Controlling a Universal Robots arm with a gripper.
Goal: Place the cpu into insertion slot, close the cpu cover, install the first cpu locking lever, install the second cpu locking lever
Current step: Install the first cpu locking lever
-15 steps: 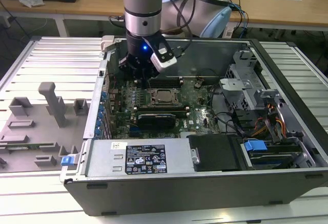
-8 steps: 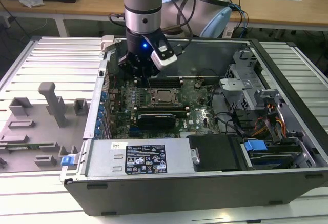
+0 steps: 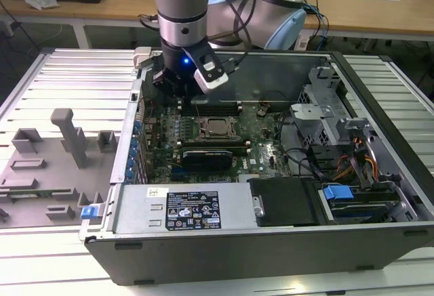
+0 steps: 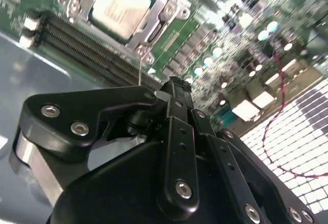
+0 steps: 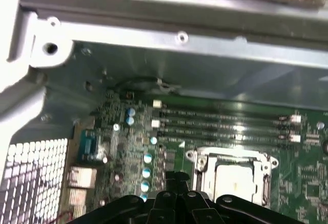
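Hovering over the open metal case (image 3: 271,255), the arm (image 3: 180,11) has its black gripper (image 4: 176,84) down close to the green motherboard (image 3: 264,154), and the fingers are pressed together with nothing between them. Now the cpu (image 4: 119,6): a small flat square with a pale, silvery matte face, lying level in the insertion slot (image 3: 203,121) and apart from the gripper, not touched by it. Around the cpu sits the cpu cover (image 4: 160,15), a thin shiny steel frame with a big square window, lying flat with the chip's face showing through it. In the exterior view the gripper hangs off the cpu's corner, toward the exterior view's left and the far wall of the case. In the second wrist view the long black memory slots (image 4: 87,47), ribbed and narrow, run alongside the cpu between it and the gripper's tip. A thin pale rod (image 4: 139,69) rises from near the corner of the cover toward the gripper; I cannot tell whether the two touch. In the first wrist view a row of small round capacitors (image 5: 147,158) with shiny tops stands just beside the cpu's frame, close to the gripper's tip. The gripper's links are smooth black plates with bright screw heads.
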